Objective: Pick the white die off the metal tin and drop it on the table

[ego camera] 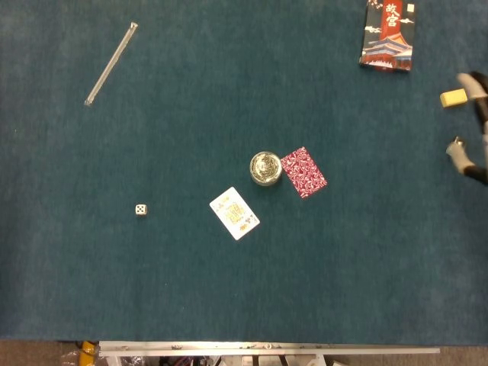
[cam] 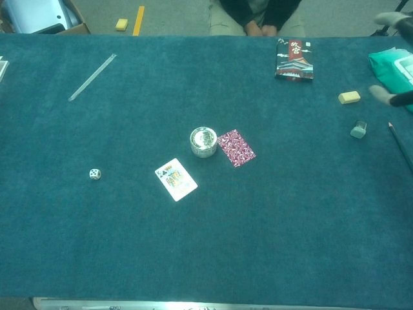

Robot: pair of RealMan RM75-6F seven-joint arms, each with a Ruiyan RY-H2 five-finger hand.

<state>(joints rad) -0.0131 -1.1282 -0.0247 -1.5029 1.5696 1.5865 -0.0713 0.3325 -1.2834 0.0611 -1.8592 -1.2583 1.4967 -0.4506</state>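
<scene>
Only the tips of my right hand (ego camera: 473,126) show, at the far right edge of the table (ego camera: 229,297), so its pose is mostly cut off. In the head view I can make out one pale fingertip up by the yellow block (ego camera: 454,97) and another lower down, just beside the small grey clip (ego camera: 455,145), with dark finger segments running off the picture. These fingers (ego camera: 457,158) stand clearly apart from each other and nothing sits between them, so my hand is spread wide and holds nothing. The chest view shows the same hand as blurred tips at the right edge, above the green cloth (cam: 393,68). My left hand shows in neither view.

The white die (ego camera: 141,210) lies on the blue felt, well to the left of the metal tin (ego camera: 265,168) and well apart from it, with dots on its top face. The tin stands upright near the middle of the table. A red patterned card (ego camera: 303,172) lies touching its right side, and a face-up card (ego camera: 234,213) lies just near and left of it. A clear rod (ego camera: 111,63) lies slanted at the far left, and a dark printed box (ego camera: 389,34) sits near the back edge of the table, right of the middle.
</scene>
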